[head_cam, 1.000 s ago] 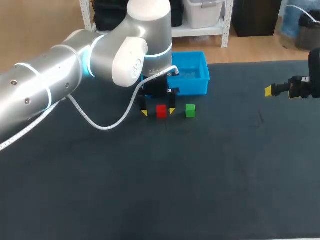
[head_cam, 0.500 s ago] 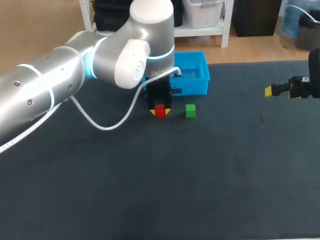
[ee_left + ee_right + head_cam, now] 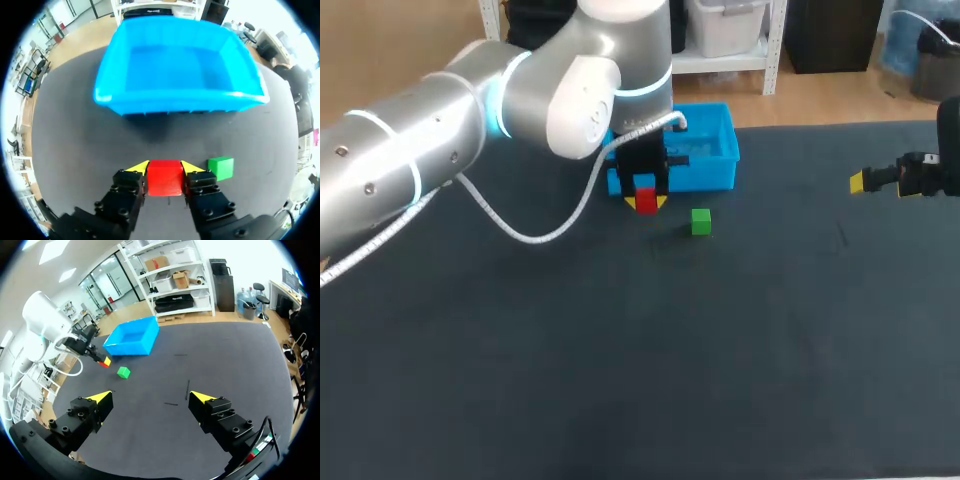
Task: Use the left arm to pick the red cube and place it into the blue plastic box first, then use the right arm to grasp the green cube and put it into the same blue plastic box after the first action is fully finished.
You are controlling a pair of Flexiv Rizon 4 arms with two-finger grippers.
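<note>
My left gripper (image 3: pixel 646 202) is shut on the red cube (image 3: pixel 646 204) and holds it a little above the dark table, just in front of the blue plastic box (image 3: pixel 705 160). In the left wrist view the red cube (image 3: pixel 164 177) sits clamped between both yellow-tipped fingers, with the blue box (image 3: pixel 175 70) ahead and nothing inside it. The green cube (image 3: pixel 700 221) rests on the table beside the red one; the left wrist view has the green cube (image 3: pixel 221 167) just beside my fingers. My right gripper (image 3: pixel 878 182) stays far right, open; its own view shows the right gripper (image 3: pixel 151 397) with nothing between its fingers.
The dark table mat (image 3: pixel 640 360) spreads wide in front of the cubes. My left arm (image 3: pixel 470 110) crosses the table's back left, with a white cable (image 3: pixel 535 235) hanging from it. From the right wrist, the blue box (image 3: pixel 132 338) and green cube (image 3: pixel 123 372) lie far ahead.
My left gripper closed on the red cube, then lifted it off the table and carried it slightly toward the blue box. The right arm has not moved.
</note>
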